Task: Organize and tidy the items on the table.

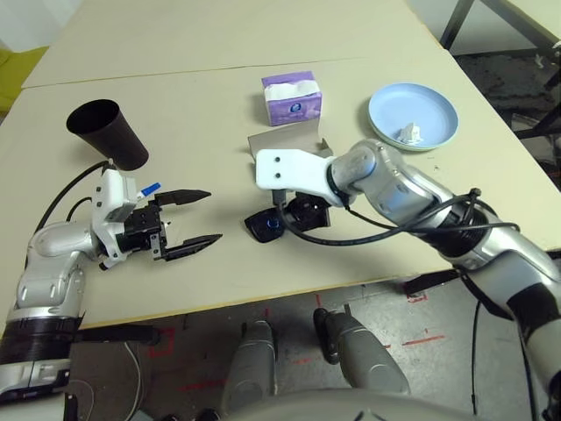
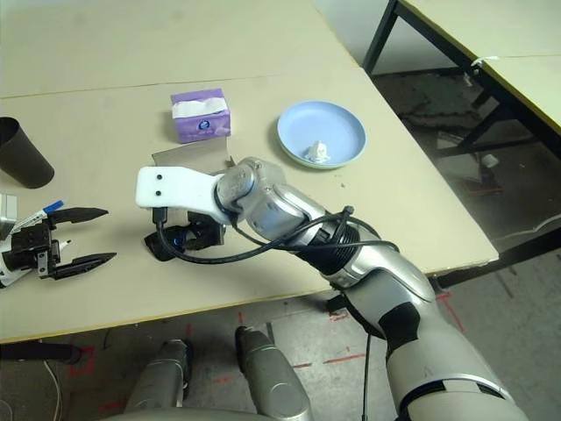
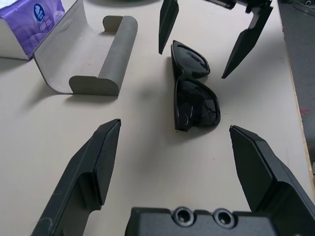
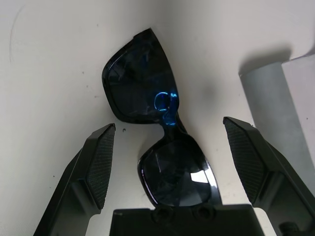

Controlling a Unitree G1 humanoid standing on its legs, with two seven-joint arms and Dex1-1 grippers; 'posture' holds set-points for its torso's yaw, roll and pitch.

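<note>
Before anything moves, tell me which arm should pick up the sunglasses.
Right, I'd say: its open gripper hovers right over the sunglasses; the left gripper is open too, but off to their side.

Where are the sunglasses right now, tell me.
In the left eye view, the sunglasses lie near the table's front edge, below the robot's right gripper, just nearer the robot than the open grey case.

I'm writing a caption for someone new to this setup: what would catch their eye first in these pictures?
Probably the robot's silver right arm, reaching across the table with its open gripper over the black sunglasses. Next, the pale blue round plate on the robot's right, with a crumpled white paper wad on it, and the bright purple tissue pack beyond the opened grey glasses case.
</note>
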